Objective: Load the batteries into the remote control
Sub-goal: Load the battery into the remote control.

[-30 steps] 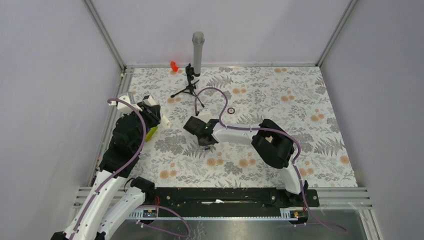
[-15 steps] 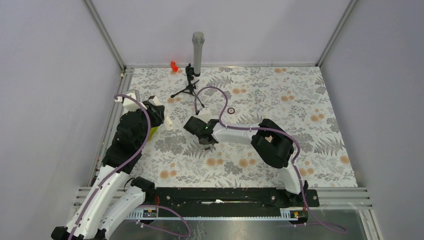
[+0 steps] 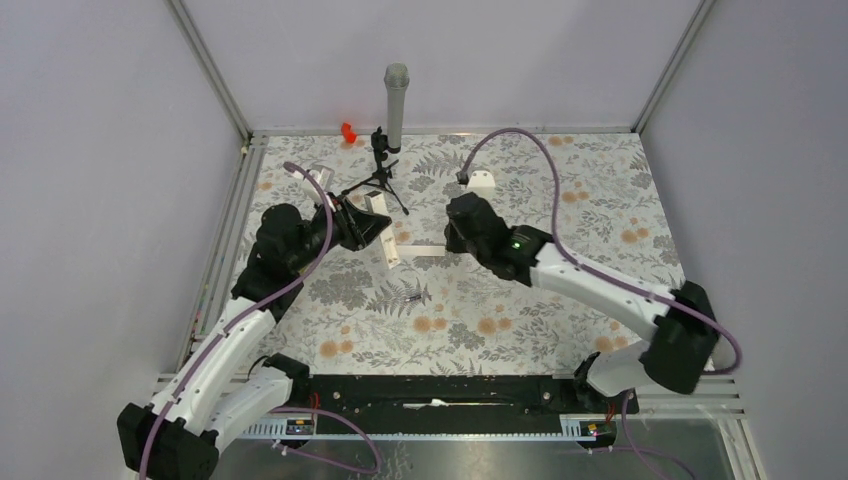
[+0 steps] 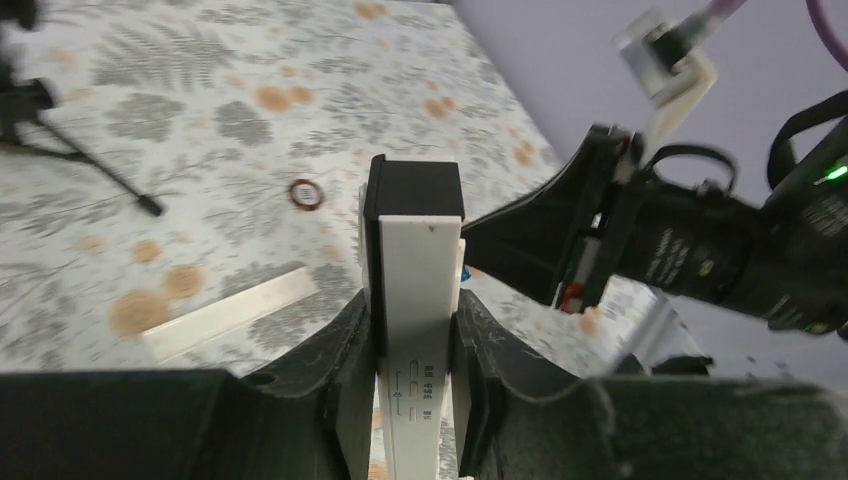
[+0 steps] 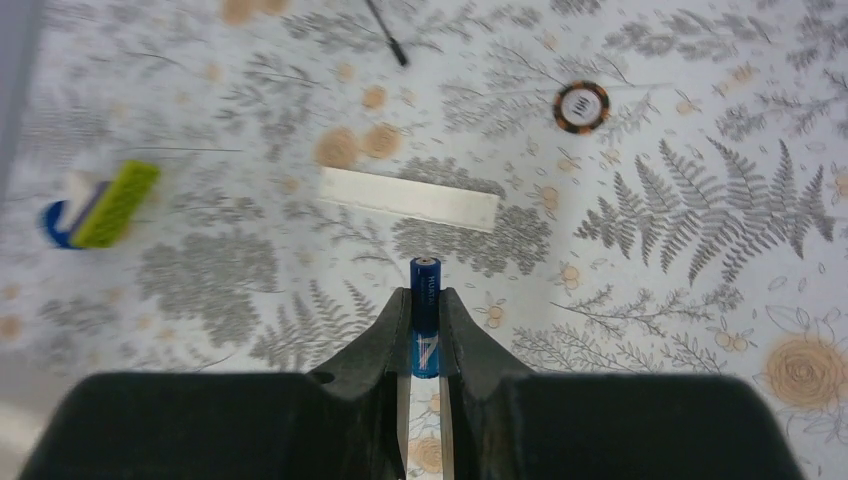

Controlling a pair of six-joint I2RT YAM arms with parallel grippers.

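One battery [image 5: 425, 315]: lengthwise between right jaws, clamped, far tip protruding.
Remote control [image 4: 418, 300]: clamped lengthwise in left jaws.
White strip [image 5: 410, 198]: bench, beyond battery.

We are seeing a glossy battery [image 5: 424, 320], a smooth matt white plastic remote control [image 4: 418, 300], matt black fingers [image 5: 384, 335], and a matt printed table [image 3: 560, 200].

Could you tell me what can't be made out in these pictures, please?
Top view: battery hidden by right gripper.
Top view: dark speck too small to identify.
Left wrist: remote has sides covered by left gripper, near end cut by bottom edge.
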